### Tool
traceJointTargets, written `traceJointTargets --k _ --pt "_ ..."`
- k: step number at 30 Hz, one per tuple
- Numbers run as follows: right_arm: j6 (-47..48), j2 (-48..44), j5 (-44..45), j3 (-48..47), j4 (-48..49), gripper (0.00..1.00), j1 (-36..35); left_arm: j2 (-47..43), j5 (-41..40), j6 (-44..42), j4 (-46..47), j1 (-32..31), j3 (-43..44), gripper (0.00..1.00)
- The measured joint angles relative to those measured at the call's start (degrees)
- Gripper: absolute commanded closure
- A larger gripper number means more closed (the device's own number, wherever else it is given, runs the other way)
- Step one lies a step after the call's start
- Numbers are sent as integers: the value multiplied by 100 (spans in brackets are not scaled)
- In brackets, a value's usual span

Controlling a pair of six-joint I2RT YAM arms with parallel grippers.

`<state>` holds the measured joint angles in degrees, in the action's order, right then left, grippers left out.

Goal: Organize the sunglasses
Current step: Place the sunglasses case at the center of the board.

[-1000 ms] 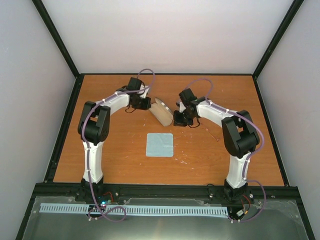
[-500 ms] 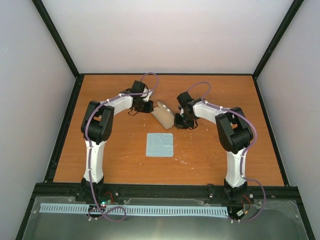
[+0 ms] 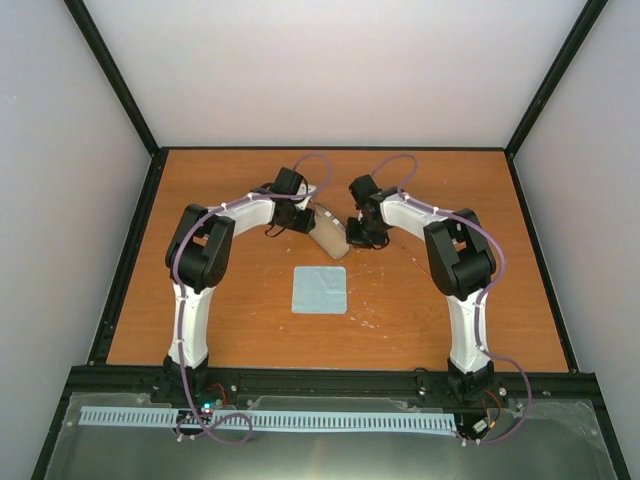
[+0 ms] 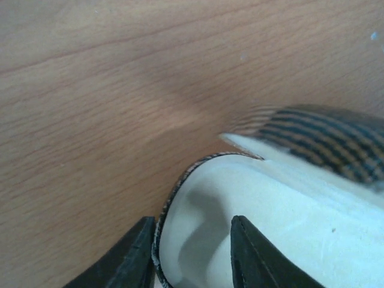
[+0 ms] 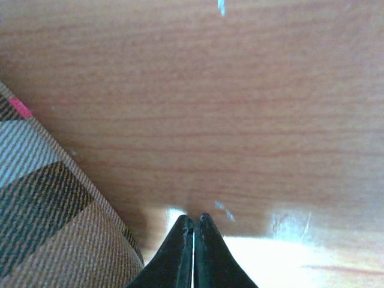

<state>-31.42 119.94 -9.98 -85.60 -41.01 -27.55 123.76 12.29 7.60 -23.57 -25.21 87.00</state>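
Brown striped case (image 3: pixel 327 232) | left claw (image 4: pixel 192 221) astride its rim, perhaps gripping | right claw (image 5: pixel 193 223) pinched together, empty, beside case

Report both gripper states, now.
Left gripper: open, fingers astride the case rim.
Right gripper: closed, holding nothing.
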Motion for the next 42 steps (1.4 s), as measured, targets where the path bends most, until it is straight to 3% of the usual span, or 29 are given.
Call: traceJointTargets --k 3,7,10,15,18,21,25,31,35,42 --pt "-9 116 79 -192 -50 97 9 -129 -83 -76 -2 -7 -153 48" --pt "-15 186 212 -313 -46 97 9 -337 -181 -170 -46 -35 -356 50" --pt "-17 142 299 -232 2 96 9 -455 -245 -221 -55 -52 -407 62" --pt "-107 -79 378 103 101 96 11 -616 -249 -337 -39 -68 -417 95" --pt "-168 -96 376 129 151 92 13 -634 -157 -378 -20 -94 -457 99" --pt "-240 -184 431 234 186 78 13 -634 -138 -389 -11 -116 -566 99" --pt "-354 -662 612 697 149 70 13 -595 -151 -407 -17 -118 -612 99" --pt "-385 -1858 723 1335 -26 93 11 -575 -177 -415 -22 -116 -597 99" --pt "-186 -2234 120 1379 -92 94 -39 -487 -170 -415 -37 -116 -463 99" --pt "149 -2052 -1045 1443 -293 97 -420 -284 -149 -415 -52 -109 -190 99"
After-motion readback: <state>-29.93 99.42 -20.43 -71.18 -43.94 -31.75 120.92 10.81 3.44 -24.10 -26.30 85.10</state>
